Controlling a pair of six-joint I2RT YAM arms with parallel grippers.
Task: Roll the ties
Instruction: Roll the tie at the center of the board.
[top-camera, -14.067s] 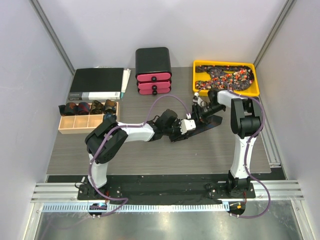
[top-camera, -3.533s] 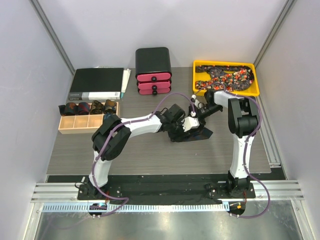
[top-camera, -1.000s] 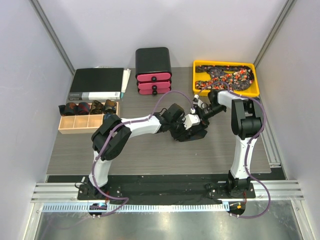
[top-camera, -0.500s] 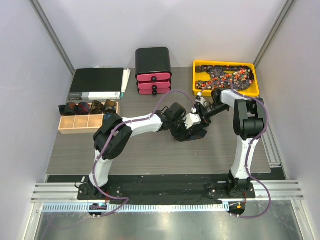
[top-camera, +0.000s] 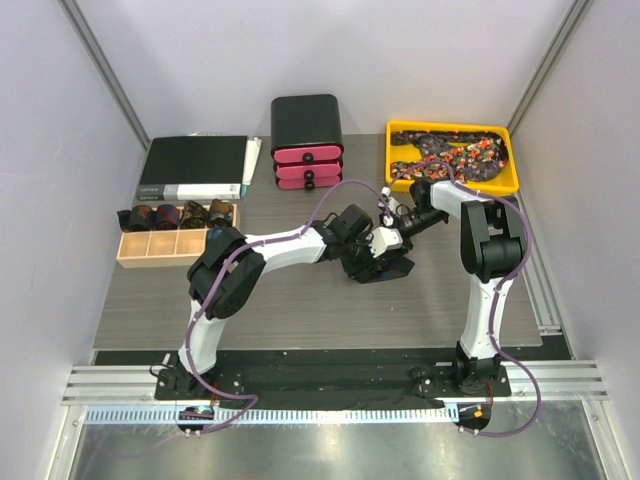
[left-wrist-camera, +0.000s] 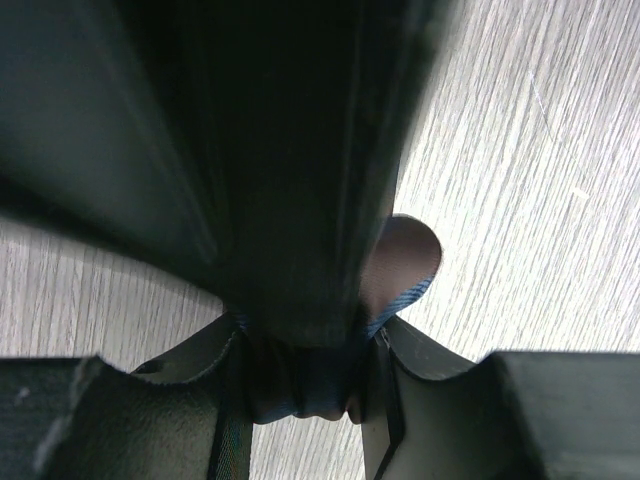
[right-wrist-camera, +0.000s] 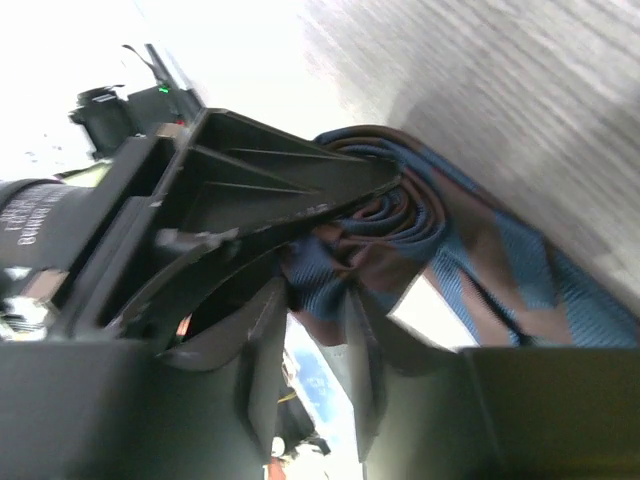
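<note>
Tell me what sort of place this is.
Probably a robot lab cell: bare grey partition walls, a left arm and right arm bolted at the table's edge, a yellow tray of ties.

Your left pincer (left-wrist-camera: 300, 385) is clamped on a dark navy tie (left-wrist-camera: 280, 200), with the cloth bunched tight between its two fingers (left-wrist-camera: 410, 350) at the bottom of the frame. Above the grip your right pincer looms wide and blurred, filling most of the upper view. Just right of the pinch you see a small rounded fold with a brownish inner face poking out. Pale wood-grain tabletop (left-wrist-camera: 520, 180) shows on the right and at lower left.
</note>
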